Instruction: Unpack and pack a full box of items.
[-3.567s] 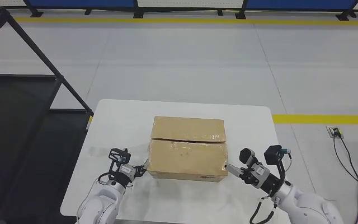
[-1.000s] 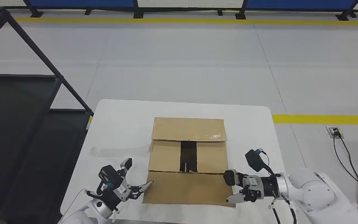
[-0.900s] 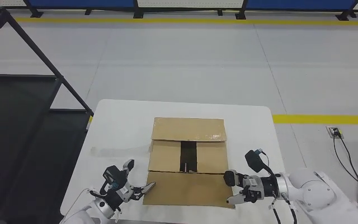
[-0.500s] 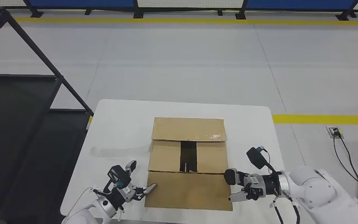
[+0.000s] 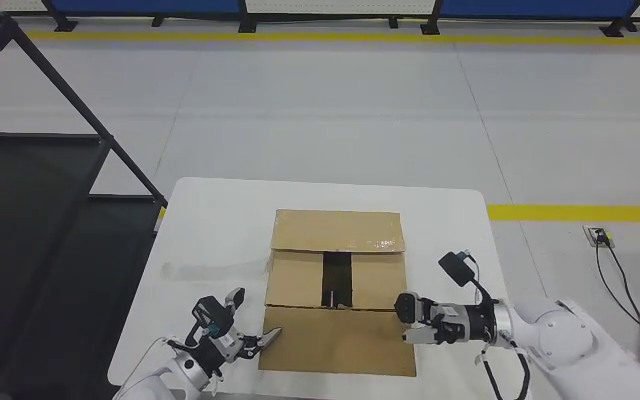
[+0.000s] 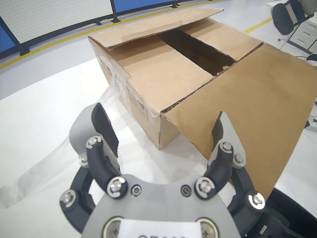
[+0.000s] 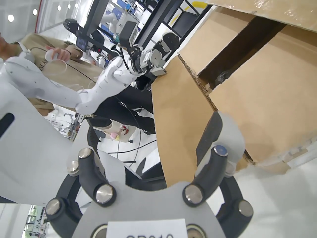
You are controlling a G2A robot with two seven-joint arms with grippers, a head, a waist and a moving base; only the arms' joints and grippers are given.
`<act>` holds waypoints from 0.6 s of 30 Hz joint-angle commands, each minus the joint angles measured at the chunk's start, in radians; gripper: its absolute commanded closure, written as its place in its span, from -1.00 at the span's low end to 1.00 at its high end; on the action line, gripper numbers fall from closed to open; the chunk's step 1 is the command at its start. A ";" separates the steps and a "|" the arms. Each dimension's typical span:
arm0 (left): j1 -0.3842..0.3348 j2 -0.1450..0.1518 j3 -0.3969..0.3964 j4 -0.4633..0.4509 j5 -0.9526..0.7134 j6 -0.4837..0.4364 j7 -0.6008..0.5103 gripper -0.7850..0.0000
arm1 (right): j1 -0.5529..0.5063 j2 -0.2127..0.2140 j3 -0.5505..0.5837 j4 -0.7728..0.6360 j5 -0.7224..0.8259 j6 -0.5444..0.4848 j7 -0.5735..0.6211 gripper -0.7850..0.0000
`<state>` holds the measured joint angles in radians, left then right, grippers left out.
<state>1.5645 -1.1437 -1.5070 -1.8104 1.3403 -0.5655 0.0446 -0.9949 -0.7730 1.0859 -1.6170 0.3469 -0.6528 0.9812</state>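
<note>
Brown cardboard box [image 5: 300, 285] stood half-opened; left end effector [image 5: 262, 341], right end effector [image 5: 403, 319] hung released (right straddled front flap [image 5: 335, 345]). Far flap [image 5: 338, 230] next, probably.

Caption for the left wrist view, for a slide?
Open left pincer facing a cardboard box whose near flap is folded outward.

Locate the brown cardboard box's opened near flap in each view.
Top view: near flap spreads from the brown cardboard box toward the robot.
Left wrist view: flap slopes off the box corner.
Right wrist view: flap borders the box's front edge.
Shared landmark: the box's dark slot.
</note>
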 commanded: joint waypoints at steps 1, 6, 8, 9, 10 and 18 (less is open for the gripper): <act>0.002 0.002 0.000 -0.002 0.033 0.008 0.001 -1.00 | 0.030 -0.010 -0.023 0.011 0.047 0.048 0.010 -1.00; 0.006 0.004 0.012 0.009 0.088 0.020 0.013 -1.00 | 0.074 -0.029 -0.055 0.051 0.181 0.109 0.012 -1.00; 0.005 0.005 0.010 0.016 0.080 0.014 0.019 -1.00 | 0.074 -0.029 -0.055 0.051 0.181 0.109 0.012 -1.00; 0.005 0.005 0.009 0.017 0.077 0.012 0.020 -1.00 | 0.074 -0.029 -0.055 0.051 0.181 0.109 0.012 -1.00; 0.005 0.005 0.009 0.017 0.077 0.012 0.020 -1.00 | 0.074 -0.029 -0.055 0.051 0.181 0.109 0.012 -1.00; 0.005 0.005 0.009 0.017 0.077 0.012 0.020 -1.00 | 0.090 -0.047 -0.085 0.046 0.208 0.254 -0.085 -1.00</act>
<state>1.5697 -1.1382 -1.4977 -1.7936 1.4172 -0.5538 0.0645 -0.9153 -0.8133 1.0122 -1.5779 0.5351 -0.4580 0.9300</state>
